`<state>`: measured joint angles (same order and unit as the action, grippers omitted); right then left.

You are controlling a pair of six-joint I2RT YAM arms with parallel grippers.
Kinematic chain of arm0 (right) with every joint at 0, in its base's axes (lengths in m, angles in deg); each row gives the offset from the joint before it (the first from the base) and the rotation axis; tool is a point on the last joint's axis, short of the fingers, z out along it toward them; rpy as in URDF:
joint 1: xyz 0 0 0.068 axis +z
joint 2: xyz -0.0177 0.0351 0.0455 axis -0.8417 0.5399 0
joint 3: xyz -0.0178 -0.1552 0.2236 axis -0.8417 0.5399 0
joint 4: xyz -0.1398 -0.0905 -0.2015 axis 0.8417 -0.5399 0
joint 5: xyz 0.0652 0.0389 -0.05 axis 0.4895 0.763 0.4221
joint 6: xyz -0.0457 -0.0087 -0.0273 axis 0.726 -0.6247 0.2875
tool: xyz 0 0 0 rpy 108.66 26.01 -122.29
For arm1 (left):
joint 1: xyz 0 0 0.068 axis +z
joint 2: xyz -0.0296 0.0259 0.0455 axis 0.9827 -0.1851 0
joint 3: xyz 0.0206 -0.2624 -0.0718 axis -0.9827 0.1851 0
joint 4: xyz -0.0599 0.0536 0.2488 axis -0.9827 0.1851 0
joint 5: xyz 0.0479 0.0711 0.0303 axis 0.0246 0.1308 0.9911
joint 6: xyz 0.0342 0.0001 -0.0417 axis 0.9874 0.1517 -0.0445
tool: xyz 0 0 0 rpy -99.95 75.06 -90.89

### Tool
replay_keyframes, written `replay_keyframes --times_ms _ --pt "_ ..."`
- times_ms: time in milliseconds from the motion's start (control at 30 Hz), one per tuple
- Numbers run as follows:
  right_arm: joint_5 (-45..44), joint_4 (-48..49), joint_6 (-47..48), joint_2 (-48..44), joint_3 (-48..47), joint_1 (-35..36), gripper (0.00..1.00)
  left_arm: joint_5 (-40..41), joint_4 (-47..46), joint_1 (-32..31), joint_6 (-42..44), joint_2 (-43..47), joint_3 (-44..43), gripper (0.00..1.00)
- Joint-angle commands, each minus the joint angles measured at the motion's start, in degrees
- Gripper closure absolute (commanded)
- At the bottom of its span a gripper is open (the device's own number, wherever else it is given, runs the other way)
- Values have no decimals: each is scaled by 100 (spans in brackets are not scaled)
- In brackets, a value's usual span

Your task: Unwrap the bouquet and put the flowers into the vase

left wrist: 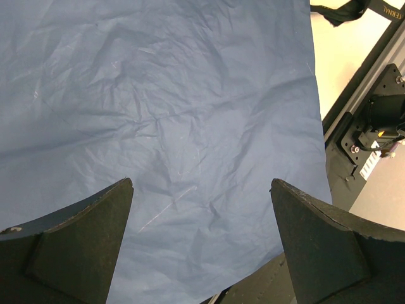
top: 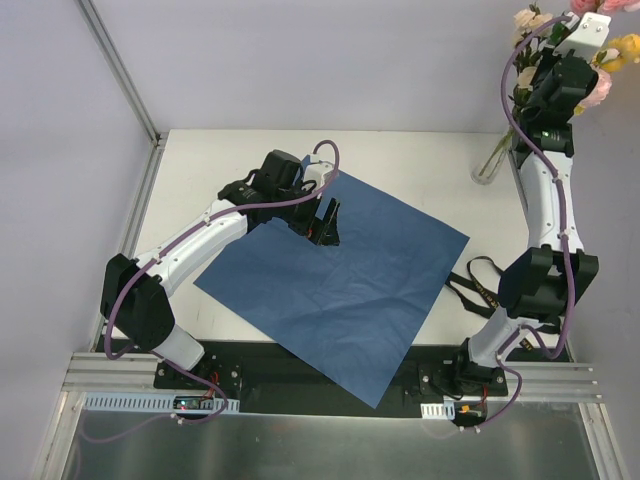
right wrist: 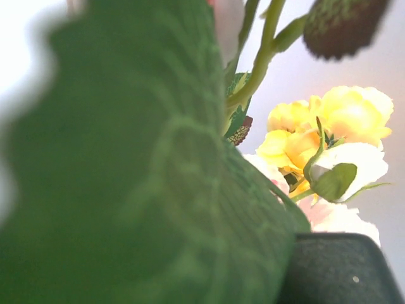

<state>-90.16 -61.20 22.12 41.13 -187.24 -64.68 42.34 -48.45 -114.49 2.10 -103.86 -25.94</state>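
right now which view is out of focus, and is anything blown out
Right wrist view: a green leaf at the lens fills the left as a blur, the yellow flowers behind are sharper, and the upper left corner washes out to white. Left wrist view: crisp, evenly lit creases on the blue paper. Top external view: sharp, no glare.

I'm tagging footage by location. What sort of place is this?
Probably a robotics lab test cell: a white table boxed in by plain panels, with the left arm and right arm bolted to an aluminium rail at its near edge.
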Motion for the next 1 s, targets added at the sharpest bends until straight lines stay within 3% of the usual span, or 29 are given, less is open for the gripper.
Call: replay_keyframes --times_ms 0,400,800,967 --pt "55 -307 -309 -23 -554 -64 100 -126 -55 18 -13 -17 26 10" --pt "73 -992 -520 117 -916 -99 100 -152 -55 18 -13 27 35 10" --pt "-85 -967 -582 -243 218 -56 100 -161 -56 18 -30 18 44 10" --pt "-86 -976 -538 -252 201 -47 100 -152 -73 -9 -30 9 44 10"
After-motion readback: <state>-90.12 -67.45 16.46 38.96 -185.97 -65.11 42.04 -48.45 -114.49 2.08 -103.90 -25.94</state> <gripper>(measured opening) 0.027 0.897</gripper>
